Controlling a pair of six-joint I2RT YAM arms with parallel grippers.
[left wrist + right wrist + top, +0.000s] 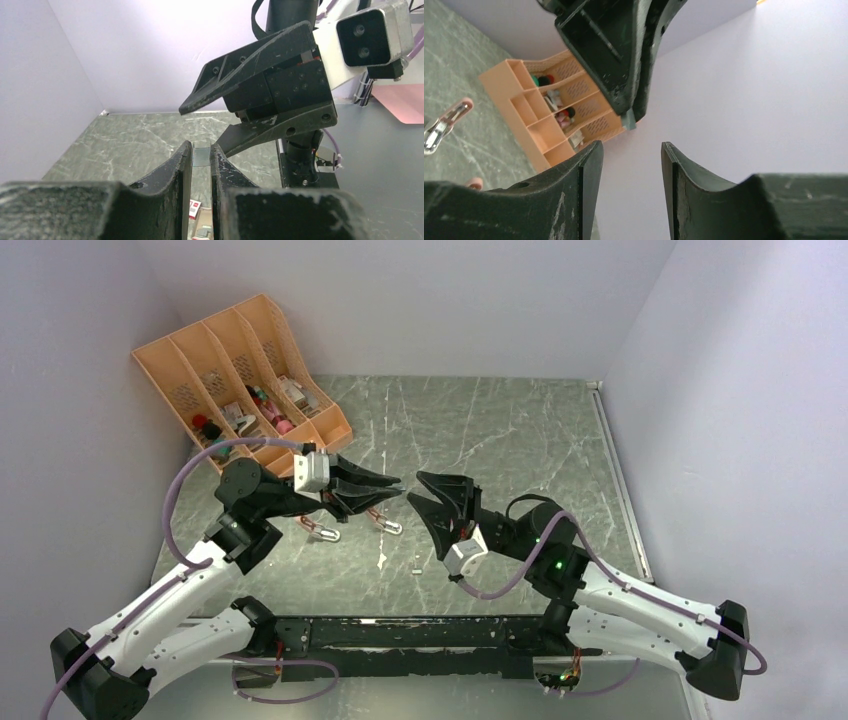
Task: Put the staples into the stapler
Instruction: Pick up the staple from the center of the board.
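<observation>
My left gripper (398, 487) is shut on a short silvery-grey strip of staples (201, 156), pinched between its fingertips (186, 152) and held above the table. The strip also shows in the right wrist view (629, 121) at the tip of the left gripper. My right gripper (414, 488) is open and empty, its jaws facing the left gripper's tip and very close to it. Two pink staplers (325, 530) (385, 525) lie on the table under the left gripper. The red-and-white staple box (194, 207) lies on the table below the left fingers.
An orange compartment organizer (240, 380) with small office items stands at the back left. Small loose staple pieces (415, 570) lie on the marbled table near the front. One pink stapler (444, 125) shows at the left of the right wrist view.
</observation>
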